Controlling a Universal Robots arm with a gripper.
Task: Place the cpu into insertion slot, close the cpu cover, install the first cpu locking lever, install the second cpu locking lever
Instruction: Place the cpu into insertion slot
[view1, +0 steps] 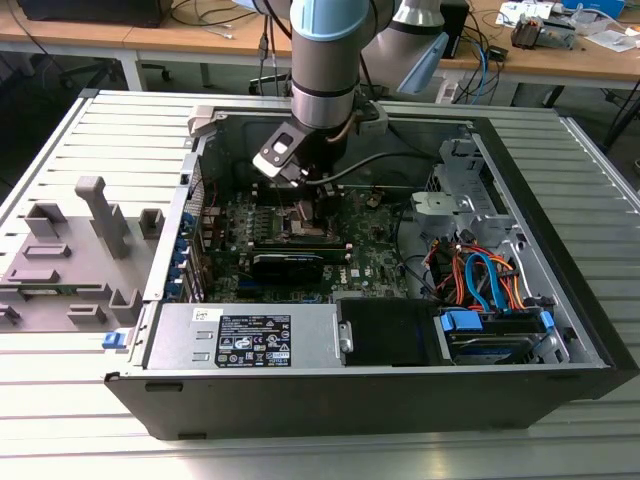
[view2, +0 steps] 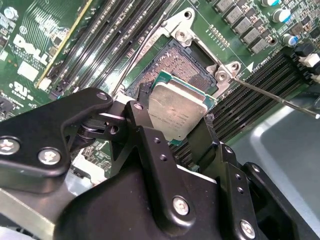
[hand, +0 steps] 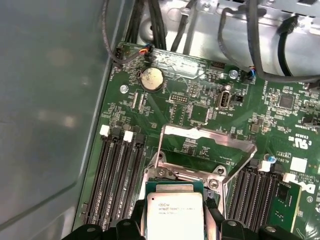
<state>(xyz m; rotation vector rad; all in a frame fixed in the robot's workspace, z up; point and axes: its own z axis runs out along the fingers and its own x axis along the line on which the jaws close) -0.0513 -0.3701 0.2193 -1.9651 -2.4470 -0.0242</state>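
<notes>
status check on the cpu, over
gripper shut on cpu. cpu tilted over insertion slot, not seated. cpu cover raised open, nothing seen blocking.

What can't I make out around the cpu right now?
Near half of the slot: second wrist view, hidden behind the cpu held by the end effector.
Cpu's lower edge: first wrist view, cut by the frame edge.
Gap between cpu and slot: unclear in both wrist views.
Exterior view: the arm hides both.
</notes>
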